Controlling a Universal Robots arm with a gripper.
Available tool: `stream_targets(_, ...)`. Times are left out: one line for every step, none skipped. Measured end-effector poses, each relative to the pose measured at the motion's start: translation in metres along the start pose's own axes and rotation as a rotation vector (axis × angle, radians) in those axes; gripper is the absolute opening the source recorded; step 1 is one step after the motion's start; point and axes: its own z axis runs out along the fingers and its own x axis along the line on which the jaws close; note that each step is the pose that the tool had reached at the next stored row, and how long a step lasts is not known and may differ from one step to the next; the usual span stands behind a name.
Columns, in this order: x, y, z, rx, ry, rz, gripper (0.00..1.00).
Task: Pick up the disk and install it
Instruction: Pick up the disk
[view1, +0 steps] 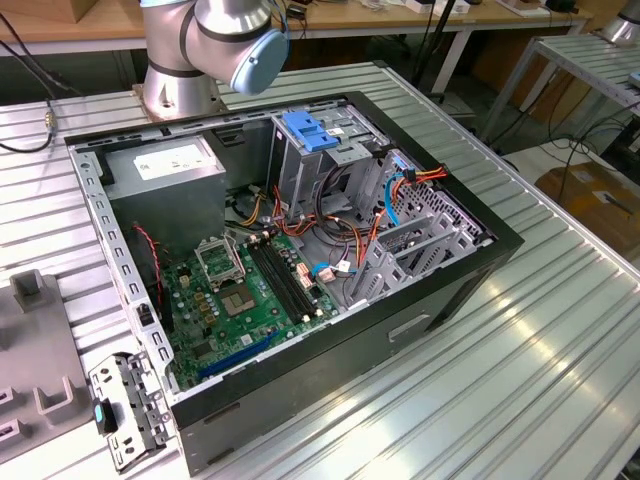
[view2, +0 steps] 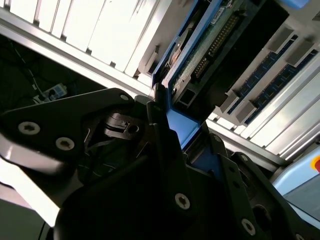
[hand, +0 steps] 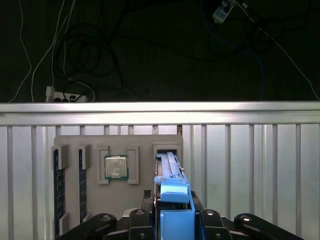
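Squarely, the claw (hand: 175, 221) clamps the disk (hand: 174, 192) by its blue edges, upright above a tray (hand: 145, 145) slot.

- exterior view: parked up high, angled down over the whole open PC case (view1: 300, 250) and slatted table (view1: 530, 330), mid-range
- first wrist view: right behind the gripper (hand: 173, 205), facing the table
- second wrist view: super close, tilted, side-on
- both wrist views share the disk (hand: 170, 165) (view2: 210, 45)

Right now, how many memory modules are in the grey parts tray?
2. One memory module and a second lie side by side in the tray, beyond the processor from the disk; part of the tray is hidden.
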Motion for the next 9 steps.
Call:
stream_targets(0.0,0.0,-0.0007,0.0001,0.0004,0.0,0.37)
stream_targets(0.0,0.0,-0.0008,0.0003,0.0004,0.0,0.37)
stream_targets(0.0,0.0,-0.0008,0.0004,0.0005,0.0,0.37)
stream_targets(0.0,0.0,-0.001,0.0001,0.0007,0.0,0.37)
stream_targets(0.0,0.0,-0.001,0.0001,0.0007,0.0,0.37)
stream_targets(0.0,0.0,-0.001,0.0,0.0008,0.0,0.37)
stream_targets(0.0,0.0,-0.001,0.0001,0.0008,0.0,0.37)
stream_targets(0.0,0.0,-0.001,0.0,0.0008,0.0,0.37)
stream_targets(0.0,0.0,-0.001,0.0,0.0008,0.0,0.37)
